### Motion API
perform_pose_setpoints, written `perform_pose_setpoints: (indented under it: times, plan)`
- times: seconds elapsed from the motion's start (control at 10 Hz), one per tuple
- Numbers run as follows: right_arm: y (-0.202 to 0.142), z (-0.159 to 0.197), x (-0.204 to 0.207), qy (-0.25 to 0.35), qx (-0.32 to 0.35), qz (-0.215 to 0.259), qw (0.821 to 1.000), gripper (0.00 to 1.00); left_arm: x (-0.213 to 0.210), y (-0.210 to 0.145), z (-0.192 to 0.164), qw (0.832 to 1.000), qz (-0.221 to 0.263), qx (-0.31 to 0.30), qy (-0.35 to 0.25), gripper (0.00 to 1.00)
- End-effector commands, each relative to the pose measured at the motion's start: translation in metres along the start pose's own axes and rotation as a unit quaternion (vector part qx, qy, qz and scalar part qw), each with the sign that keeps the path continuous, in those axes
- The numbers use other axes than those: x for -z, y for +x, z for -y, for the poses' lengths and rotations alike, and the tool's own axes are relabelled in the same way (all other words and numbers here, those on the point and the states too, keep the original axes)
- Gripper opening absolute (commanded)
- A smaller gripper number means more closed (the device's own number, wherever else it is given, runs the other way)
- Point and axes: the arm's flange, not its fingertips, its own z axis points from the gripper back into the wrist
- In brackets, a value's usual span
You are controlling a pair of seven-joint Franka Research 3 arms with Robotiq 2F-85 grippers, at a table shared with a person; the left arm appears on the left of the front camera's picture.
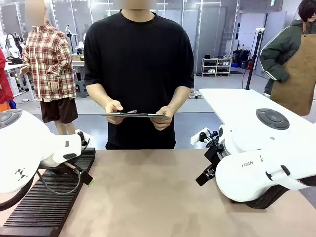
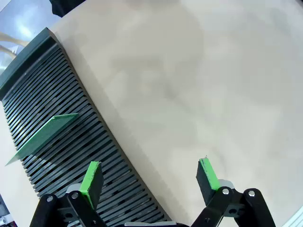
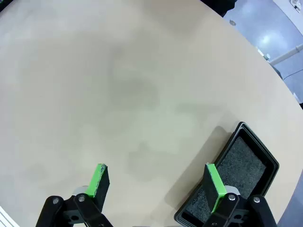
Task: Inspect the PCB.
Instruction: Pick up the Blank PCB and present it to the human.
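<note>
The PCB (image 2: 45, 135) sits in a black slotted rack (image 2: 61, 80) that lies along the left edge of the bench (image 1: 163, 197), toward the near left corner. The board appears to stand on edge in one of the slots, leaning over, with most of its green face clear above the ribs.

The left claw (image 2: 147, 170) hangs above the rack's inner border with its fingers wide apart and nothing between them. One finger is over the ribs and the other over bare bench, and the board is off to one side of it, not touched. The right claw (image 3: 156, 177) is also spread wide and empty, above bare bench beside a black foam-lined tray (image 3: 244, 163) near the right edge. At the far edge a person (image 1: 138, 64) holds a dark clipboard (image 1: 136, 114) level in both hands.

The board looks thin, light and stiff. It should take very little force to lift, but it could crack or chip at its corners, and its flat faces may be slick. The best hold is probably a pinch across its thickness near the free upper edge. It should then come out along the line of the slot, so that it does not bind against the ribs.
</note>
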Motion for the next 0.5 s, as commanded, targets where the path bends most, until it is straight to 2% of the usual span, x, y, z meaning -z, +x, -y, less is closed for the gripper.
perform_pose_setpoints:
  times: [0.0,0.4]
  plan:
    - [0.0000,0.0000,0.0000,0.000,0.000,0.000,1.000,1.00,0.0000,0.0001,0.0002,1.000,0.000,0.000,0.000,1.00]
    - [0.0000,0.0000,0.0000,0.000,0.000,0.000,1.000,1.00,0.0000,0.0001,0.0002,1.000,0.000,0.000,0.000,1.00]
